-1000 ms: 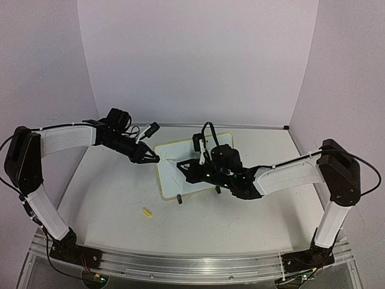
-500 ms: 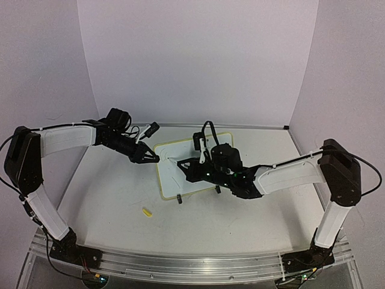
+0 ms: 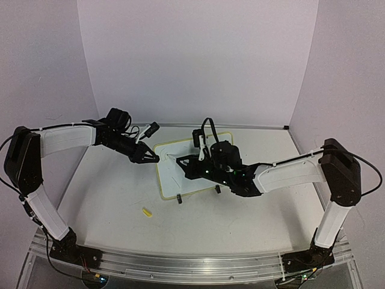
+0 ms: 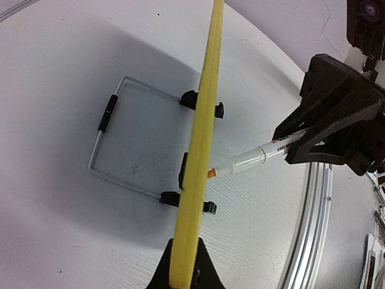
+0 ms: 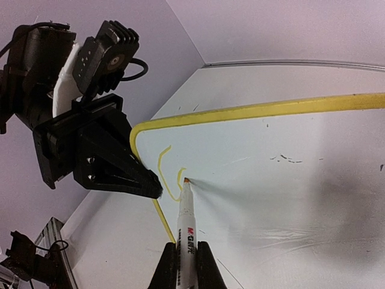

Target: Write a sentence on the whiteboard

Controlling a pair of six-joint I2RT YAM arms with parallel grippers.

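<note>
Two grippers are both clenching something: left gripper [image 3: 154, 159] is pinching the left edge of the whiteboard [image 3: 171, 180], right gripper [image 5: 185, 257] is squeezing a marker [image 5: 186, 220] by its barrel. Whiteboard is sitting mid-table [image 3: 108, 198], propped up at a tilt between the two arms, left arm reaching in from the side, right arm reaching across the face

Board face is reading as smooth white, carrying a soft grey shadow; frame [image 5: 252, 110] is pale yellow with rounded corners. Marker is showing a clear/white plastic barrel with red print and an orange-brown tip. Both grippers are looking like matte black angular plastic

Right wrist view is giving the writing: the sentence [image 5: 160, 165] is amounting to a couple of thin yellow curved strokes near the rounded corner by the left gripper, marker tip appearing to touch the face just right of them. A few small dark specks are sitting further right on the face. Top view is too coarse to resolve the strokes

Left wrist view is catching the board edge-on as a yellow strip running up from between the left fingers, and it alone is showing the back side: a thin bent wire stand [image 4: 109, 112] with a black sleeve, plus black clip feet [image 4: 190, 100] gripping the frame

Top view alone is showing a small yellow piece [image 3: 145, 211] lying on the table near the board's front-left corner, apart from it
</note>
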